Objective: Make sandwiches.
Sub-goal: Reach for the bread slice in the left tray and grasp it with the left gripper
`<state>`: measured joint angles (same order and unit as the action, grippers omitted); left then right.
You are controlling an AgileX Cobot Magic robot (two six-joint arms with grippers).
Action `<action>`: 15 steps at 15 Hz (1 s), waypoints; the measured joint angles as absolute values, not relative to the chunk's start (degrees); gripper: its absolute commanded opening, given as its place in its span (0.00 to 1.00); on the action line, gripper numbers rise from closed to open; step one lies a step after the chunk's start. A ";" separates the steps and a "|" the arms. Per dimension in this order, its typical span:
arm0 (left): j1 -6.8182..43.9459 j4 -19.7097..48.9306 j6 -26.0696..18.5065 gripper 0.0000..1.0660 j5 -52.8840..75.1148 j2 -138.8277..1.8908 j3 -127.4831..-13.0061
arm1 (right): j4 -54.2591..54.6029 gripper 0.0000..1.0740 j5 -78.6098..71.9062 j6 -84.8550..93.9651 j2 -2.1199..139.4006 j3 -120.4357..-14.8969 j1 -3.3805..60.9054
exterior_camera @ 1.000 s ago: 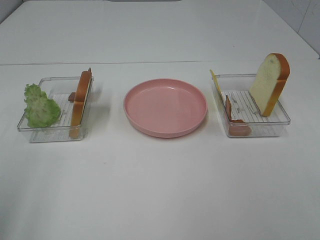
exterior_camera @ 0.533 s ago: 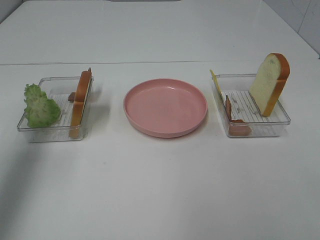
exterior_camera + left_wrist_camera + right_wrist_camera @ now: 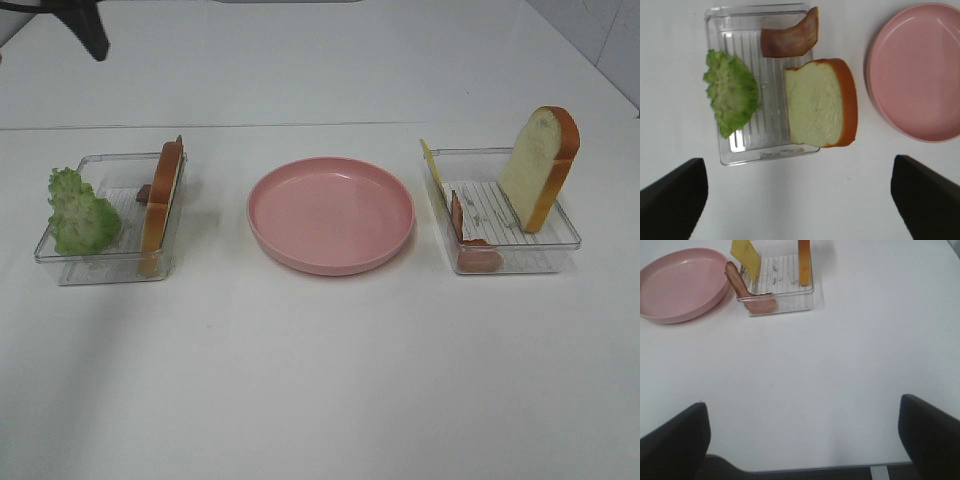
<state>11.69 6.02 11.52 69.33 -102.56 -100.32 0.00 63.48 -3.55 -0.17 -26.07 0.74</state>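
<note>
Both tools released, jaws wide, nothing btwn: right tool [image 3: 805, 440] near a table edge, left tool [image 3: 800, 200] above left tray [image 3: 100, 268]. Row across mid-table, parts unstacked: left tray w/ lettuce [image 3: 82, 212], bread slice [image 3: 162, 195], bacon [image 3: 790, 40]; pink plate [image 3: 330, 212] centre; right tray [image 3: 520, 266] w/ cheese [image 3: 430, 165], bacon strip [image 3: 478, 258], leaning bread [image 3: 540, 165] by its right wall.

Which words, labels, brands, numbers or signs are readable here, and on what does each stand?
None are readable. The pink plate, the left tray, the right tray and the white table show no text; the lines on the tray floors look like ribs, not letters.
</note>
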 measured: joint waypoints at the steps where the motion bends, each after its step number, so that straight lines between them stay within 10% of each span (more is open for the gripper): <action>1: 12.78 5.21 12.09 0.85 69.33 -103.59 -101.30 | 0.00 0.92 63.48 -3.55 -0.17 -26.07 0.74; 5: 20.34 -0.46 16.44 0.85 69.44 -111.90 -106.51 | 0.00 0.92 63.48 -3.55 -0.17 -26.07 0.74; 15: 20.68 -0.86 15.99 0.85 69.21 -122.84 -106.80 | 0.00 0.92 63.48 -3.55 -0.17 -26.07 0.74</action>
